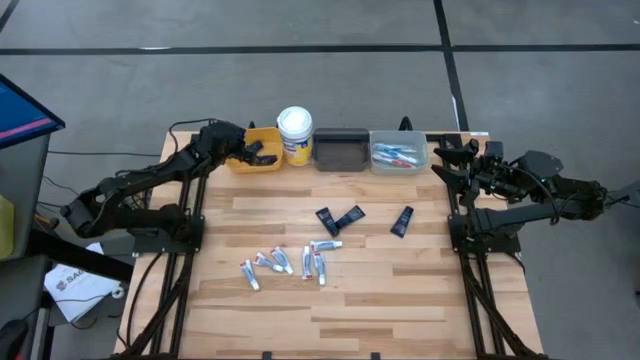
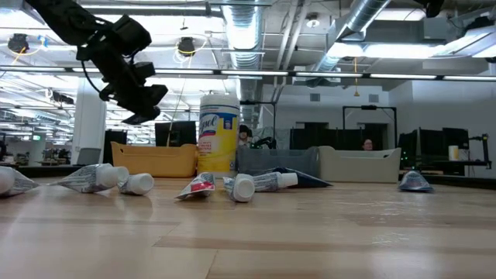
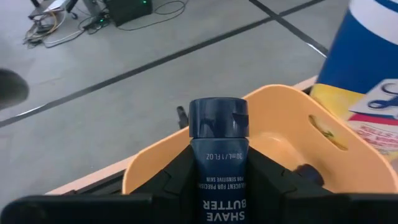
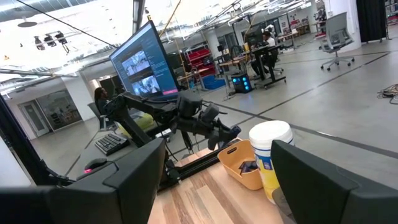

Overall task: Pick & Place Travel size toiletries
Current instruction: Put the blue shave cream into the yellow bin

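My left gripper (image 3: pixel 219 186) hangs over the yellow bin (image 3: pixel 348 158) at the table's far edge and is shut on a dark navy mini tube (image 3: pixel 217 149); in the high view this gripper (image 1: pixel 250 152) shows above the bin. A dark item (image 3: pixel 308 174) lies inside the bin. Three navy tubes (image 1: pixel 350 217) and several small white tubes (image 1: pixel 283 260) lie flat on the table's middle. The grey bin (image 1: pixel 398 152) holds white-blue-red items. My right gripper (image 4: pixel 217 186) waits open at the table's right far corner (image 1: pixel 450 165). My left gripper pinches the navy tube's flat body below its cap (image 3: pixel 219 171) between the two fingers (image 3: pixel 171 180), which lie along the tube. The capped end (image 3: pixel 217 118) sticks out past the fingertips. The tube is lifted clear above the yellow bin.
A white-lidded yellow tub (image 1: pixel 295 135) stands right of the yellow bin, then a dark bin (image 1: pixel 340 150) and the grey bin along the far edge. The near third of the wooden table (image 1: pixel 380 310) is bare. People sit in the room beyond.
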